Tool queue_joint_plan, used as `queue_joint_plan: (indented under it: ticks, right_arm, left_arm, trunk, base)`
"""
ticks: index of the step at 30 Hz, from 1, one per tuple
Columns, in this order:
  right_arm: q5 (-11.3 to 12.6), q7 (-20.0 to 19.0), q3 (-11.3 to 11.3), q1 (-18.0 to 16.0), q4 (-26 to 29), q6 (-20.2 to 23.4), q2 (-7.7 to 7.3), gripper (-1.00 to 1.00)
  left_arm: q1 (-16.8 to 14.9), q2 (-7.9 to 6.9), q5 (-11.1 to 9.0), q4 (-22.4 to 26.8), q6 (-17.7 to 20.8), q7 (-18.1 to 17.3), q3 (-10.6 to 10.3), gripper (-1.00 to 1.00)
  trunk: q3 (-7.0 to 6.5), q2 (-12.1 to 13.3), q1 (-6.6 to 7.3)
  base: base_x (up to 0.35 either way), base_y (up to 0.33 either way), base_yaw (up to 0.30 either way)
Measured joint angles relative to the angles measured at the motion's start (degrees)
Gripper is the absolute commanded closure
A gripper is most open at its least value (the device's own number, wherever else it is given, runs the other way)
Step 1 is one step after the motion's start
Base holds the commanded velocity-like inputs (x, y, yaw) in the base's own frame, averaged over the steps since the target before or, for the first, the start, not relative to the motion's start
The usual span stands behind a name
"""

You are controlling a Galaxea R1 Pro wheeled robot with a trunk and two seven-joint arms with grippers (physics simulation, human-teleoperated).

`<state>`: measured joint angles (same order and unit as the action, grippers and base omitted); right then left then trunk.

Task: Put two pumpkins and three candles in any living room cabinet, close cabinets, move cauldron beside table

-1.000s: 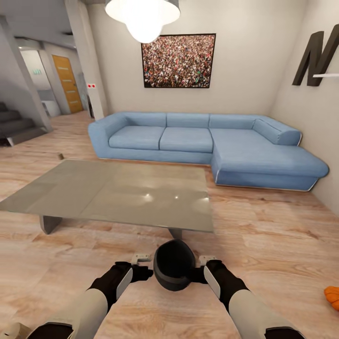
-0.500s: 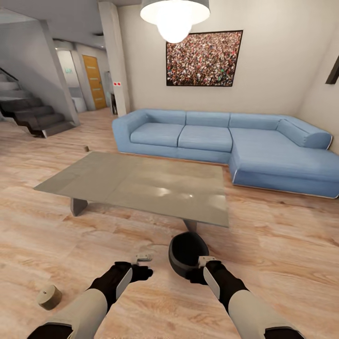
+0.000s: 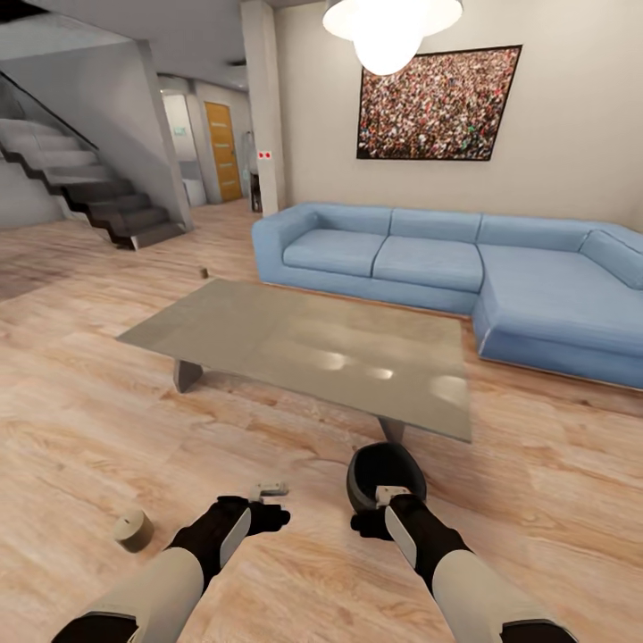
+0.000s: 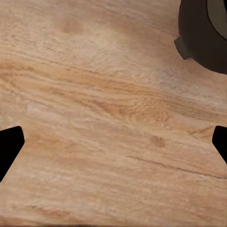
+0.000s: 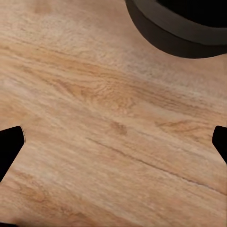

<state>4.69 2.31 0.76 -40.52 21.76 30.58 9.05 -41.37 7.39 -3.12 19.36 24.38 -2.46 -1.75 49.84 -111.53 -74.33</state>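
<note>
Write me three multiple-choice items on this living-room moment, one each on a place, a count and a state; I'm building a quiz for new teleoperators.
1. Where is the cauldron?
A. on the sofa
B. on the floor by the near corner of the table
C. on the stairs

2. How many candles lie on the floor beside the left arm in the head view?
A. one
B. three
C. five

3. How are the two grippers?
A. both shut on the cauldron
B. left shut on a candle
C. both open, holding nothing

Answers:
1 B, the black pot stands on the floor at the table's corner.
2 A, a single candle lies there.
3 C, the left gripper and right gripper show spread tips over bare wood.
</note>
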Motion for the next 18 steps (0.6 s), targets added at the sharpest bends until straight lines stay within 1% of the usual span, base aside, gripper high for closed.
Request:
queue_joint_plan:
  ticks: [2, 11, 14, 18]
  right_arm:
    - [-0.02, 0.00, 0.01, 0.00, 0.00, -0.01, 0.03, -1.00]
    - [-0.18, 0.00, 0.09, 0.00, -0.08, -0.02, 0.19, -1.00]
    - [-0.21, 0.00, 0.10, 0.00, -0.08, -0.02, 0.19, -1.00]
    - [-0.22, 0.00, 0.11, 0.00, -0.12, -0.02, 0.29, -1.00]
  left_arm:
    - [0.00, 0.00, 0.00, 0.00, 0.01, 0.00, 0.00, -1.00]
    - [0.00, -0.08, 0.00, -0.01, 0.01, 0.00, 0.00, -1.00]
    - [0.00, -0.13, 0.00, -0.05, 0.01, -0.04, 0.00, -1.00]
    - [-0.01, -0.16, 0.00, -0.08, 0.07, -0.07, 0.04, -1.00]
  trunk:
    - [0.08, 0.00, 0.00]
    - [-1.20, 3.60, 1.97]
    - [-1.67, 4.80, 2.61]
    - [-2.33, 6.40, 3.48]
  base:
    - [0.000, 0.000, 0.262]
    - [-0.015, 0.000, 0.264]
    - [-0.183, 0.000, 0.271]
    - [-0.259, 0.000, 0.274]
